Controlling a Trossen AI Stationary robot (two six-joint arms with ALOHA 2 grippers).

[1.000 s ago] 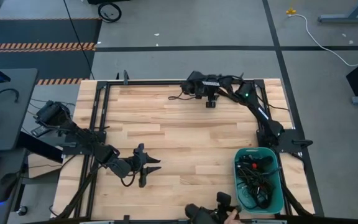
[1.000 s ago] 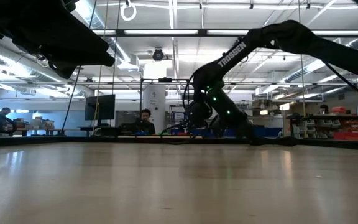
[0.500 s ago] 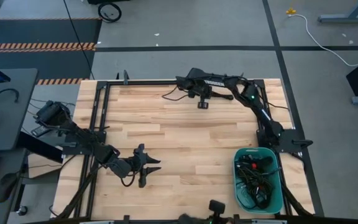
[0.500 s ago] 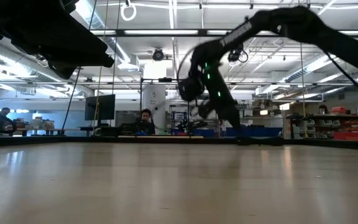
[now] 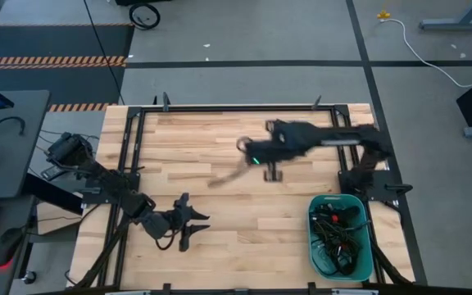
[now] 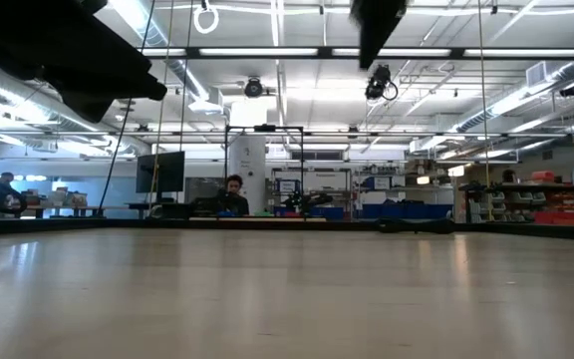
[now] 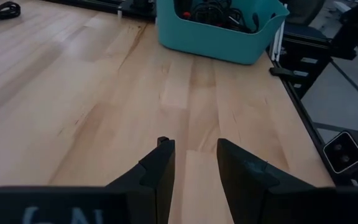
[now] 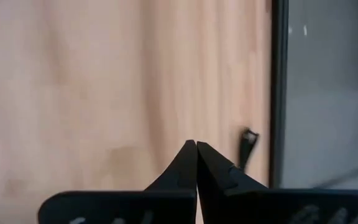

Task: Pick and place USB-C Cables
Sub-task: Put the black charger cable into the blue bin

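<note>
In the teal bin (image 5: 365, 264) at the table's near right corner, a tangle of black USB-C Cables (image 5: 338, 232) is heaped. Another cable (image 5: 224, 177) lies near the table's far edge; the right gripper (image 5: 252, 156) is above mid-table, fingertips pressed together. The left gripper (image 5: 195, 225), partly open and empty, is held low near the front left.

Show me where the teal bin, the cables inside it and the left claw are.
teal bin (image 5: 314, 246): high view, on its left wall.
USB-C cables (image 5: 338, 233): high view, on the black tangle inside the bin.
left claw (image 7: 194, 163): left wrist view, midway between its fingertips.
</note>
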